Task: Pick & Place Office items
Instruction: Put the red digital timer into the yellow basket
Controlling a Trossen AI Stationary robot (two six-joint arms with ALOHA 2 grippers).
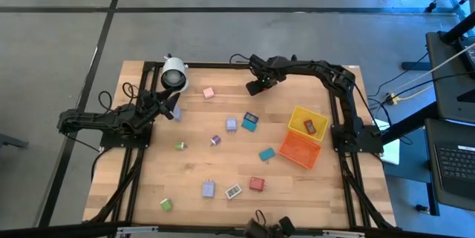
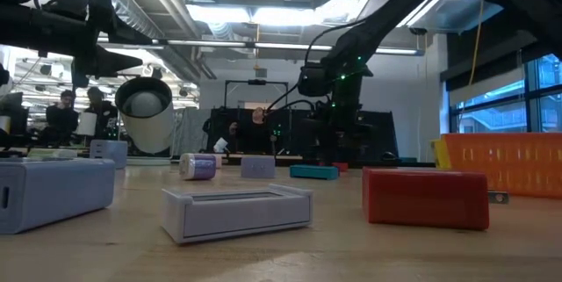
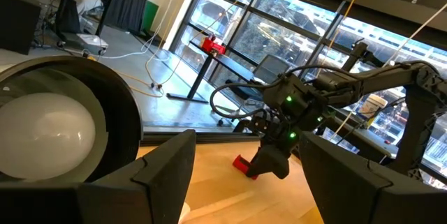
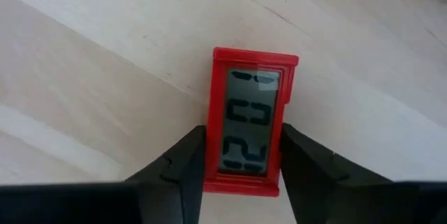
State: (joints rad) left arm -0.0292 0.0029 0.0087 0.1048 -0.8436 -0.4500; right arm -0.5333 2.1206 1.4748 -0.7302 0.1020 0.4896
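My right gripper stands at the far middle of the wooden table, pointing steeply down, shut on a small red office item with a grey digit display. The left wrist view shows that red piece under the same gripper. Other office items lie scattered flat on the wood: a pink block, a blue piece, a teal one, a red block and a green one. My left gripper waits open at the table's left, touching nothing. My right gripper pinches the red item by its two long sides, near one short end, between its two fingers. The fingers come from above, pointing steeply down, and lie across the item. The item lies flat on the table, display up.
A white cylinder with a dark lens-like face stands beside my left gripper at the far left. A yellow bin and an orange bin sit at the right. Bare wood lies between the scattered pieces in the middle.
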